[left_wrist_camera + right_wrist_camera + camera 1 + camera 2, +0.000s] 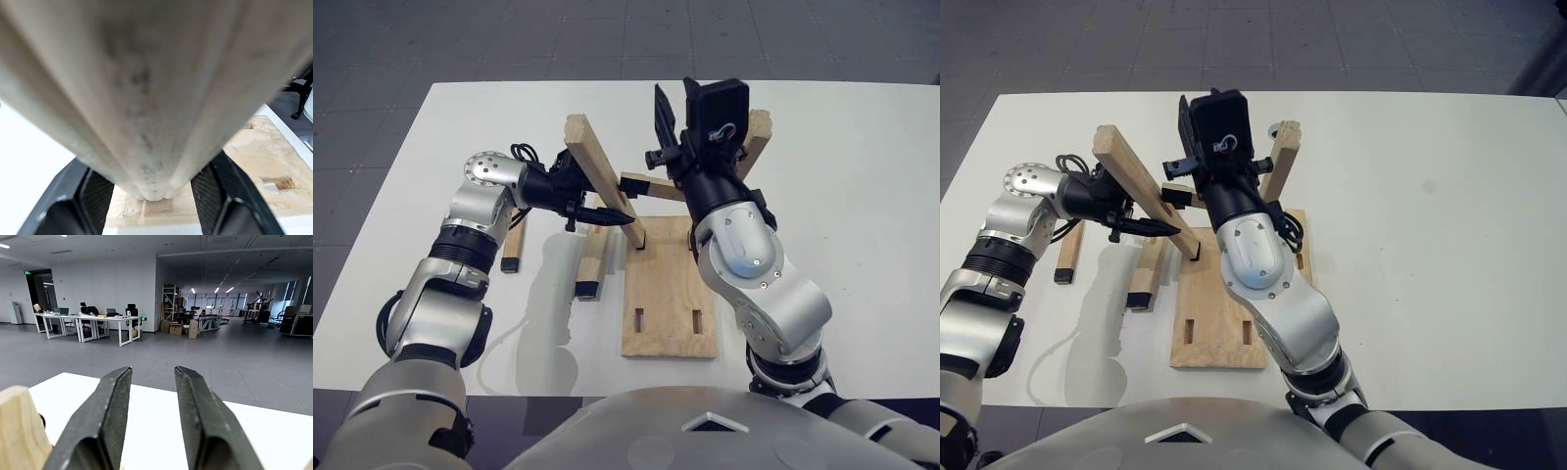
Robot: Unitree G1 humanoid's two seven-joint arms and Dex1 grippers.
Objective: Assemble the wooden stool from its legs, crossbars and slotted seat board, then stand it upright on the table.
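The slotted seat board lies flat on the white table. At its far end a leg stands tilted in a slot, and my left gripper is shut on it just above the board. In the left wrist view this leg runs between the dark pads. A crossbar reaches towards it from a second leg, which is partly hidden behind my right arm. My right gripper is held high over the crossbar, pointing up and away, open and holding nothing.
Two loose legs lie on the table left of the board: one by my left forearm, one close to the board's edge. Two free slots show at the board's near end. The table's right half is bare.
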